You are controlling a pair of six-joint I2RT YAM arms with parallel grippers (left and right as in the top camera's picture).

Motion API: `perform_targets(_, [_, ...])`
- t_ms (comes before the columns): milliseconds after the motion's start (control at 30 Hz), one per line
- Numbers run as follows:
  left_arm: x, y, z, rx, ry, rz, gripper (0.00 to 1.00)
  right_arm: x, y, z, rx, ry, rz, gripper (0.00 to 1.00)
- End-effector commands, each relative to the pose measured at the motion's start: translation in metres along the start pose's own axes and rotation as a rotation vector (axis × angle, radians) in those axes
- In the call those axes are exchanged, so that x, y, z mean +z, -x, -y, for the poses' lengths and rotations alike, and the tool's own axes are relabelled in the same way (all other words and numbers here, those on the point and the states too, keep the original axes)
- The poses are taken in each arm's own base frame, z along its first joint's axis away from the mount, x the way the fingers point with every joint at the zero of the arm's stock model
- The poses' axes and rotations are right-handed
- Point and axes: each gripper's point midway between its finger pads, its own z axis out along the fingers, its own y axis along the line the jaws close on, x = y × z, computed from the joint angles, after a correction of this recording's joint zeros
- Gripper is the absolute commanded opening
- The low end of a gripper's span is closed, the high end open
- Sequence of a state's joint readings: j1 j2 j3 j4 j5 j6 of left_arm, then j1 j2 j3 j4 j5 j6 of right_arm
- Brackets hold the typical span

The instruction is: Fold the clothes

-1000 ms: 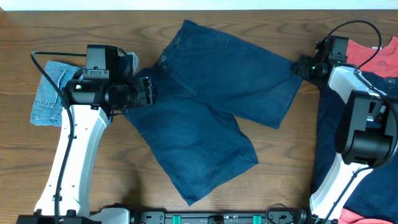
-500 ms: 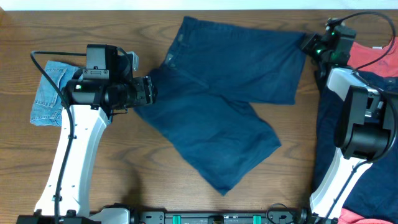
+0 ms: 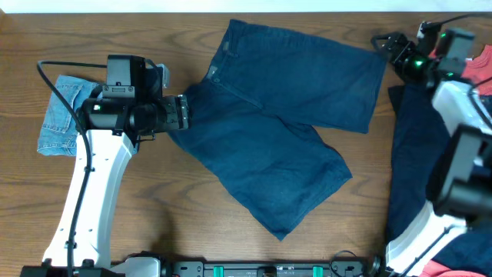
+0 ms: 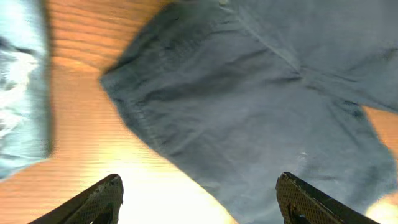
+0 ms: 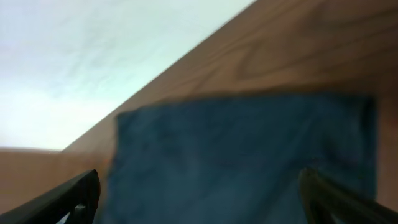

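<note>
Dark navy shorts (image 3: 284, 131) lie spread across the middle of the table, waistband (image 3: 219, 61) at the far left and legs pointing right and toward the front. My left gripper (image 3: 184, 113) hovers at the waist's left corner. In the left wrist view it (image 4: 199, 202) is open, its fingers (image 4: 102, 199) wide apart over cloth (image 4: 249, 106) and wood. My right gripper (image 3: 388, 48) stands open just past the far leg's hem corner. The right wrist view, blurred, has it (image 5: 205, 199) open with navy cloth (image 5: 242, 155) under it.
Faded light-blue denim shorts (image 3: 61, 115) lie folded at the left, behind my left arm. A red T-shirt (image 3: 480, 65) and more navy cloth (image 3: 411, 169) are piled at the right edge. The table's back edge (image 3: 154, 14) runs just beyond the shorts.
My right gripper has dragged the far leg rightward and flattened it, then opened and drawn back off the hem. The left jaws have widened a little; that arm stayed put.
</note>
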State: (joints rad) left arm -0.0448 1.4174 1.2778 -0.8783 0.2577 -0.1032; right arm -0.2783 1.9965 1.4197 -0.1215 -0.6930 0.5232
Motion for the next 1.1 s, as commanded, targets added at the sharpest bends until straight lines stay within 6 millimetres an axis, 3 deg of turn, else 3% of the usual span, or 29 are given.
perform_targets(0, [0.002,0.002,-0.025,0.022,0.139,0.010,0.80,-0.041,-0.011,-0.065,-0.148,0.090,-0.057,0.99])
perform_targets(133, [0.012,-0.006,-0.029,0.016,0.151,-0.038,0.80,-0.059,-0.069,-0.061,-0.106,-0.082,-0.235,0.99])
perform_targets(267, [0.025,-0.015,-0.033,0.008,0.161,-0.102,0.80,-0.072,-0.142,-0.022,-0.035,-0.389,-0.463,0.98])
perform_targets(400, [0.033,-0.021,-0.036,0.002,0.167,-0.142,0.80,-0.080,-0.203,0.008,-0.041,-0.554,-0.637,0.87])
perform_targets(533, [0.033,-0.021,-0.036,0.001,0.167,-0.143,0.85,-0.086,-0.248,0.036,-0.033,-0.620,-0.734,0.74])
perform_targets(700, [0.033,-0.022,-0.036,0.002,0.168,-0.145,0.89,-0.090,-0.277,0.066,-0.044,-0.649,-0.765,0.69])
perform_targets(833, [0.033,-0.020,-0.036,0.033,0.165,-0.141,0.90,-0.082,-0.299,0.058,-0.108,-0.512,-0.822,0.62])
perform_targets(900, [0.033,-0.020,-0.036,0.040,0.165,-0.141,0.91,-0.082,-0.307,0.056,-0.123,-0.491,-0.848,0.52])
perform_targets(967, [0.033,-0.019,-0.036,0.039,0.166,-0.139,0.91,-0.087,-0.311,0.060,-0.138,-0.520,-0.865,0.27])
perform_targets(1067, [0.033,-0.019,-0.039,0.032,0.171,-0.136,0.91,-0.093,-0.300,0.075,-0.144,-0.638,-0.829,0.05])
